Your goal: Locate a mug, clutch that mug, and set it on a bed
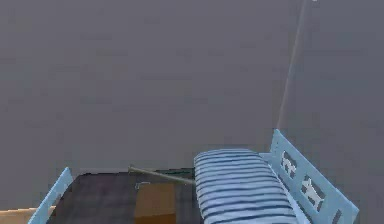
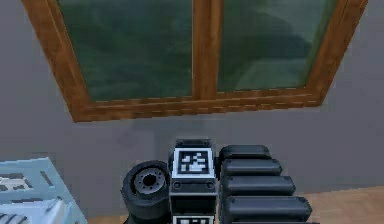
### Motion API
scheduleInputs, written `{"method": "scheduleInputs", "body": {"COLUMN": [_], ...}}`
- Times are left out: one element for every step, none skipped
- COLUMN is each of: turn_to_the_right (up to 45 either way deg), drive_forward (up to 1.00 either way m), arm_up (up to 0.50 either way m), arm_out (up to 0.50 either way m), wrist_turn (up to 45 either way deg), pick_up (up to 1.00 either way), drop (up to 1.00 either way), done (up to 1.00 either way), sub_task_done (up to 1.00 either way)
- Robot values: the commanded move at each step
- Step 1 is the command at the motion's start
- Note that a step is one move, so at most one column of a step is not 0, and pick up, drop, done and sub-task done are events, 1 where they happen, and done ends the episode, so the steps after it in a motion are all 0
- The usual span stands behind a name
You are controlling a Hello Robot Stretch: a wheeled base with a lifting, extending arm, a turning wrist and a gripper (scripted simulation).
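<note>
Where the forward view looks ahead, a plain matt grey wall (image 1: 150, 70) is seen, with a thin pale corner line toward the right. In the arm side view a window (image 2: 195, 50) is noted: broad brown timber frame, a central upright, dark greenish glass in two panes. Low in the forward view, centre to right, the bed (image 1: 300, 178) is placed; its pale blue end is flat-boarded with small white cut-outs, and a matching blue rail (image 1: 55, 195) is seen at lower left. A rounded, ribbed roll of bedding (image 1: 240, 180), striped blue and white, is laid just beside that end. A dark, smooth blanket (image 1: 105, 195) is spread to its left, with a tan rectangular patch (image 1: 155, 200) by it and a thin grey bar (image 1: 160, 176) lying across. A like blue panel (image 2: 25, 185) is caught at the arm side view's lower left. The arm (image 2: 255, 185) is recorded at the bottom edge as stacked black rounded segments. Left of its white square marker (image 2: 195, 163), the gripper (image 2: 150, 190) is shown as a dark round drum; its far end cannot be made out, so the claw's state, and whether anything is held, cannot be told.
</note>
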Motion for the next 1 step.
{"method": "scheduleInputs", "body": {"turn_to_the_right": [-42.0], "drive_forward": [0.0], "arm_up": [0.0], "arm_out": [0.0], "wrist_turn": [0.0], "pick_up": [0.0], "drop": [0.0], "done": [0.0], "sub_task_done": [0.0]}}
